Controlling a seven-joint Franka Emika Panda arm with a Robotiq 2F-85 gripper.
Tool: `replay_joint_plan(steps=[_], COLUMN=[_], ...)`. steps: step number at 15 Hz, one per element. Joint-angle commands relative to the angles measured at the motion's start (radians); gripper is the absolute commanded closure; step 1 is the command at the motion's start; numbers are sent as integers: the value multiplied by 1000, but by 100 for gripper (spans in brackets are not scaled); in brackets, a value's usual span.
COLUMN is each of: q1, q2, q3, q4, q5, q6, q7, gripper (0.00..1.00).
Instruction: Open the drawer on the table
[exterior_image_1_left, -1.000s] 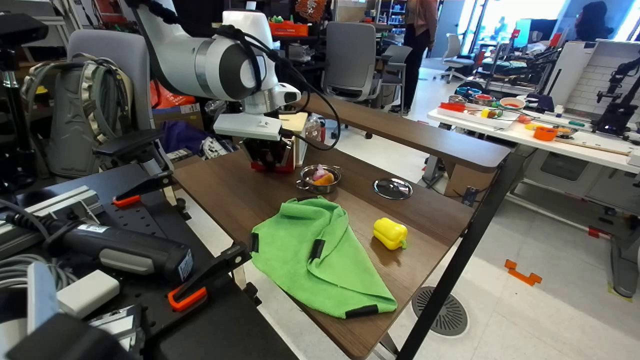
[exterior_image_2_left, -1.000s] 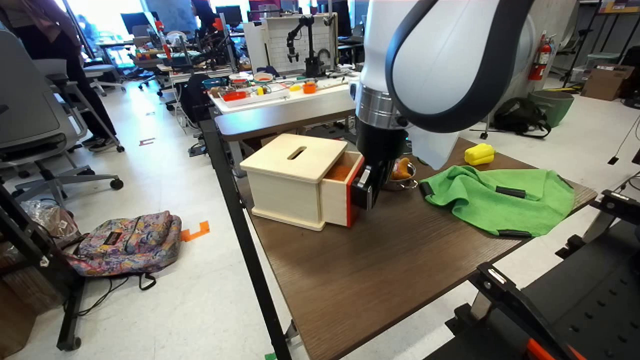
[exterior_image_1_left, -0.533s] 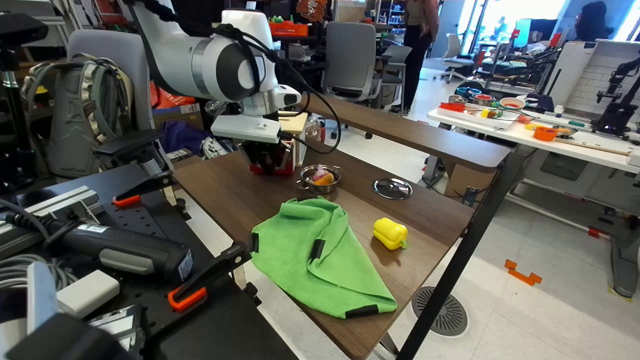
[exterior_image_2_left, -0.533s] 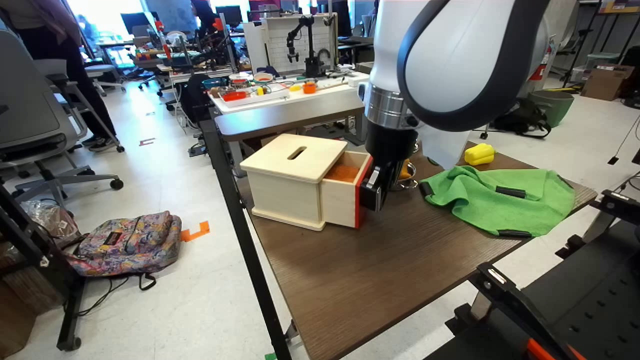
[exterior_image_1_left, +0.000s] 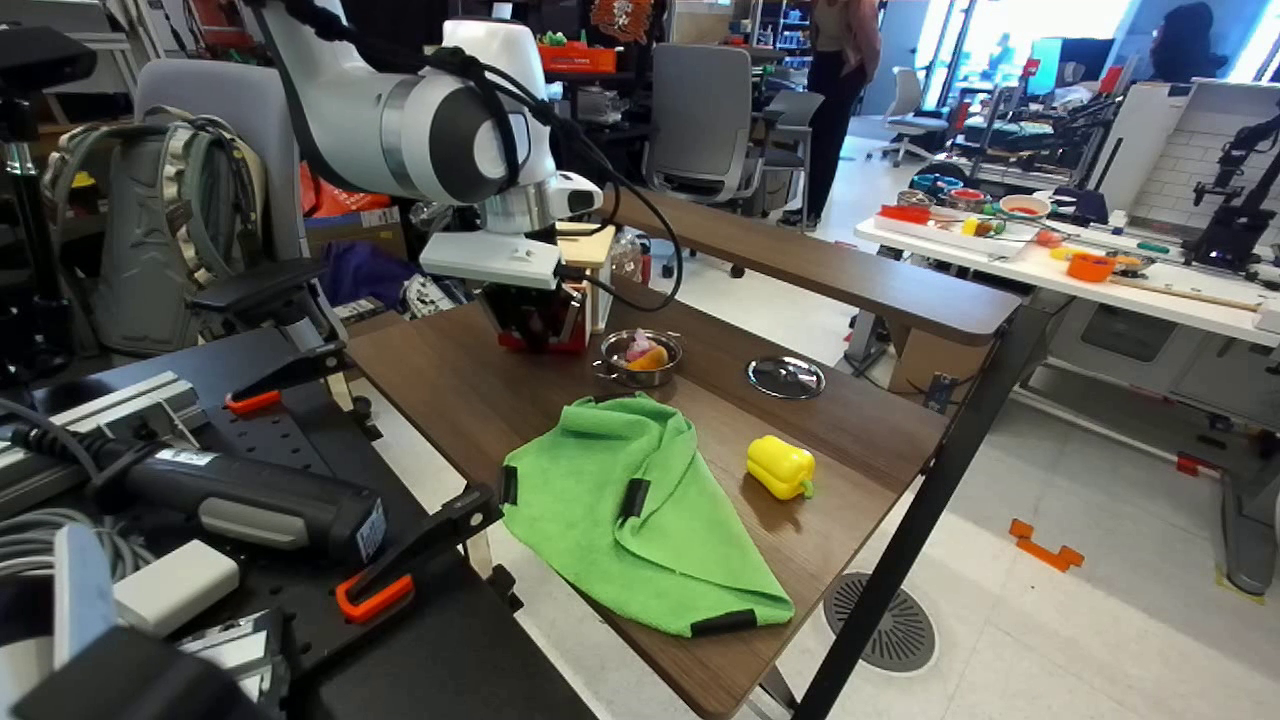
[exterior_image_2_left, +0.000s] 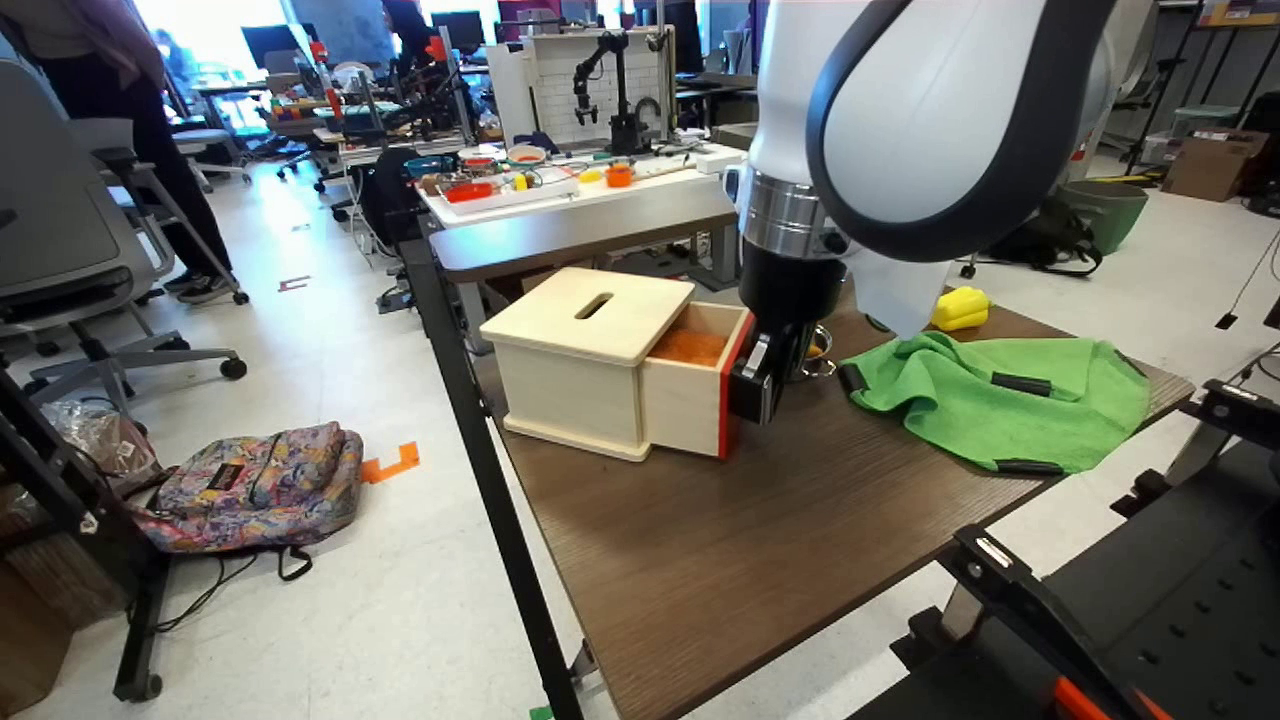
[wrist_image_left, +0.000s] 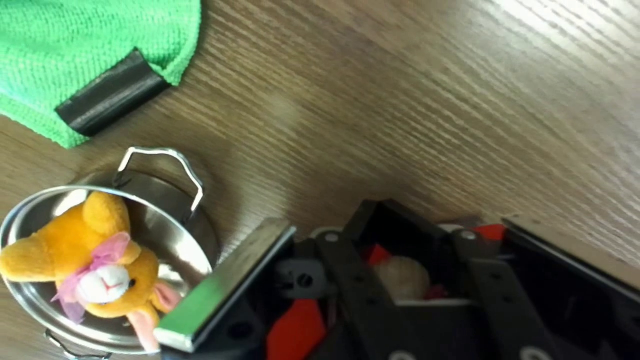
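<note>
Gripping the round wooden knob (wrist_image_left: 403, 276) of the drawer (exterior_image_2_left: 685, 408). Claw (exterior_image_2_left: 755, 394) is narrow, a finger either side of the knob in the wrist view, right up at the drawer's red front (how hard the pinch is, can't tell). Drawer sits part-way out of a pale wooden box (exterior_image_2_left: 570, 390) with a slot in its top; in an exterior view it juts from the box's right side, with something orange inside, not clear enough to name. Arm (exterior_image_2_left: 920, 130) comes down over the drawer's front.

In an exterior view (lefts and rights below go by it) the brown worktop (exterior_image_1_left: 450, 370) runs from far left to near right, box and claw toward its far left end. Just right of the claw: metal pot (wrist_image_left: 182, 245), upright, loop handles, orange plush toy (wrist_image_left: 110, 270) lying in it. Right of the pot, apart from it: shiny lid (exterior_image_1_left: 786, 378) flat on the worktop. Nearer: green cloth (exterior_image_1_left: 655, 540), rumpled, black strips on it. Right of the cloth and just apart, yellow pepper (exterior_image_1_left: 780, 467) on its side. Raised shelf (exterior_image_1_left: 800, 255) along the worktop's far side. Black bench (exterior_image_1_left: 290, 450) at near left carries orange-tipped clamps (exterior_image_1_left: 378, 598). Far right: white-topped desk (exterior_image_1_left: 1045, 272), cluttered. Person (exterior_image_1_left: 838, 110) standing well back by grey chairs (exterior_image_1_left: 700, 110).
</note>
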Motion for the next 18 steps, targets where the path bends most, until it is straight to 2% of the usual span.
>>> replay_joint_plan(steps=[1, 12, 13, 14, 15, 18], q1=[-36, -65, -54, -45, -32, -25], q2=[-51, -77, -78, -76, -78, -72], q3=[-13, -7, -17, -26, -42, -56], q4=[-62, -109, -107, -103, -102, -88], q5=[20, 21, 19, 15, 10, 11], q6=[34, 57, 50, 46, 40, 20], q7=[-47, -70, -63, -60, -53, -50], gripper=[97, 97, 64, 64, 58, 35])
